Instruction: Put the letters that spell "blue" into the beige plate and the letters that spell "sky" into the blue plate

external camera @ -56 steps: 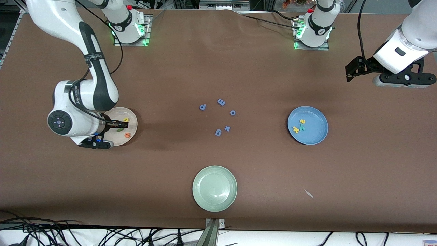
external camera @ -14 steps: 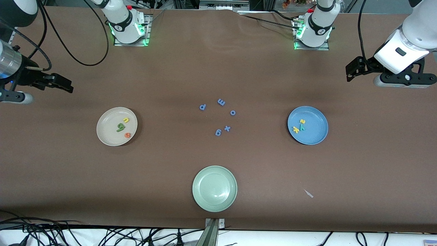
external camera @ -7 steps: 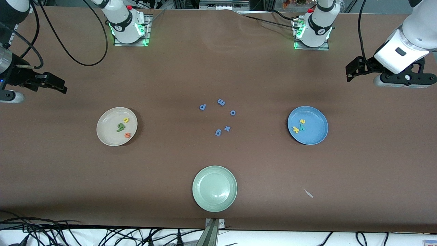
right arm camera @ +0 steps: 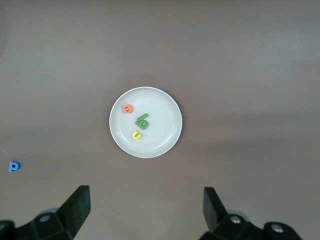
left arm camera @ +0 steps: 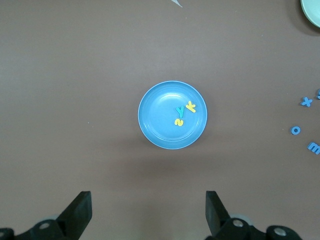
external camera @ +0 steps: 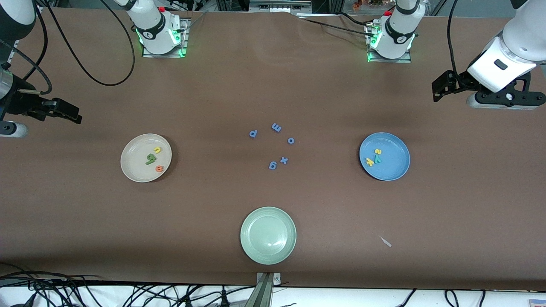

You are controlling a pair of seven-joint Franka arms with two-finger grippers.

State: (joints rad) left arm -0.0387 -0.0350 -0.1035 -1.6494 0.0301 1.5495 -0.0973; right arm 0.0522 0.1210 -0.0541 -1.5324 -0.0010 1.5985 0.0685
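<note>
The letters that spell "blue" [external camera: 153, 159] lie in the beige plate [external camera: 133, 167], toward the right arm's end of the table: the green "b" [right arm camera: 142, 120] with the thin green "l" touching it, the yellow "u" [right arm camera: 136, 135] and the orange "e" [right arm camera: 127, 108] just beside them. Four seconds earlier the right arm hung low over this plate; since then it has pulled away, and over the last second the right gripper [external camera: 59, 110] has drifted a little more toward the table's edge at its own end, farther from the front camera than the plate. Its fingers [right arm camera: 77, 207] stand spread wide and hold nothing. The letters that spell "sky" [external camera: 374, 157] rest unmoved in the blue plate [external camera: 394, 168] toward the left arm's end: yellow "s" [left arm camera: 179, 122], teal "y" [left arm camera: 180, 111] and yellow "k" [left arm camera: 190, 106], clustered but not touching. The left arm waits, its left gripper [external camera: 441, 87] up over bare table at its own end, fingers [left arm camera: 80, 212] released and empty, as before. Between the two plates five periwinkle-blue letters [external camera: 273, 145] lie loose on the brown table [external camera: 273, 85], unchanged. A pale green plate [external camera: 268, 235] sits empty nearest the front camera, with a small white scrap [external camera: 386, 241] on the table toward the left arm's end of it.
</note>
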